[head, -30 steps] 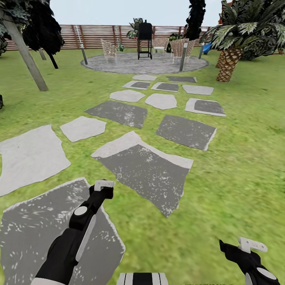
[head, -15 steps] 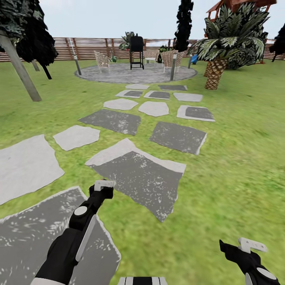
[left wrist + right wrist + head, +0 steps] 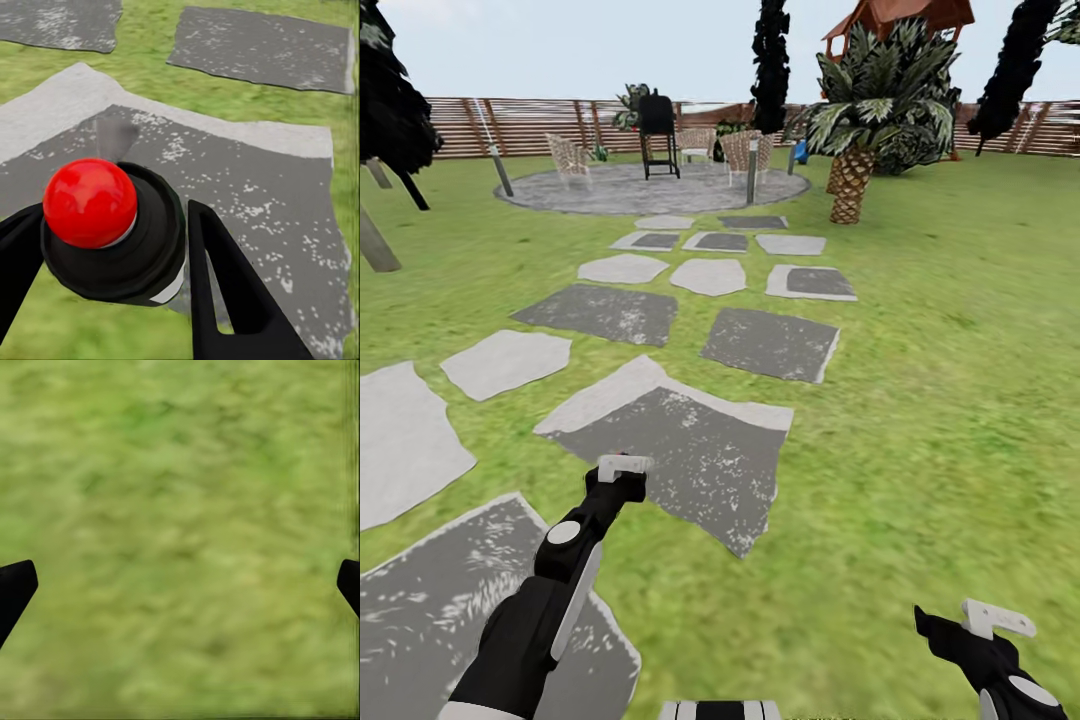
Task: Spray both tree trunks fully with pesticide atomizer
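The pesticide atomizer (image 3: 88,201), a black round body with a red ball top, sits between my left gripper's two black fingers in the left wrist view. My left gripper (image 3: 112,214) is shut on it and hangs low over a dark stepping stone (image 3: 680,455). The same gripper (image 3: 622,470) appears at the lower left of the head view. My right gripper (image 3: 995,620) is open over bare grass, its fingertips far apart (image 3: 185,577). A slanted grey tree trunk (image 3: 377,248) is cut off by the left edge of the head view, on the green lawn (image 3: 960,380).
A path of grey and white stepping stones (image 3: 770,343) leads to a round paved patio (image 3: 650,187) with chairs and a black grill (image 3: 658,130). A short palm (image 3: 850,180) and dark narrow trees (image 3: 770,60) stand right of it. The slat fence (image 3: 540,125) closes the back.
The head camera has swung to the right, so the whole scene slid left and the grey trunk is nearly out of view. Both arms hold the same pose.
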You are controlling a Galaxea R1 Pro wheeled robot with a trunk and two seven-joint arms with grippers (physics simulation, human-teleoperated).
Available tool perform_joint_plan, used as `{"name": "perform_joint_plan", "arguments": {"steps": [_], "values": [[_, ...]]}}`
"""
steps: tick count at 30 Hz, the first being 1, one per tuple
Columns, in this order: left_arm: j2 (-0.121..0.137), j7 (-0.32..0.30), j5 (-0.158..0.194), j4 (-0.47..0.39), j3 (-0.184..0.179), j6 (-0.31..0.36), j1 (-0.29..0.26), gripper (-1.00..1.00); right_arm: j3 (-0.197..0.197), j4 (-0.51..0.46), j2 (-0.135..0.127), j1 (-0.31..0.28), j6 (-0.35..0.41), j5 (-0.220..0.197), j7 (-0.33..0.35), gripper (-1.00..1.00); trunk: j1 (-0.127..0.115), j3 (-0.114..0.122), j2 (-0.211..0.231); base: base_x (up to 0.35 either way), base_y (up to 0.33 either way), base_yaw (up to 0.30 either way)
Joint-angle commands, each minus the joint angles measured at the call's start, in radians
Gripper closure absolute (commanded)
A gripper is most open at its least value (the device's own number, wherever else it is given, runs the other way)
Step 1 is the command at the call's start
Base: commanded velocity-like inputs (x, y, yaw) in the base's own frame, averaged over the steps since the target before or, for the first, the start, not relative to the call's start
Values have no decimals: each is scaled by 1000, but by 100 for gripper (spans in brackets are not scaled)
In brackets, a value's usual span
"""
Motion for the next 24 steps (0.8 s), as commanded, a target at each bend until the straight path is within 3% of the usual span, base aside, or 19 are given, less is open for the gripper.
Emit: {"name": "perform_joint_plan", "arguments": {"steps": [1, 10, 16, 24], "values": [[0, 0, 0, 0, 0, 0, 0, 100, 0, 0, 0, 0, 0, 0, 0, -100, 0, 1, 0, 0, 0, -267], [0, 0, 0, 0, 0, 0, 0, 100, -1, 0, 0, 0, 0, 0, 0, -100, 0, 9, 0, 0, 0, -255], [0, 0, 1, 0, 0, 0, 0, 100, 0, 0, 0, 0, 0, 0, 0, -100, -3, 33, 2, 0, 0, -41], [0, 0, 1, 0, 0, 0, 0, 100, 0, 1, 0, 0, 0, 0, 0, -100, -3, 35, 2, 0, 0, -175]]}}
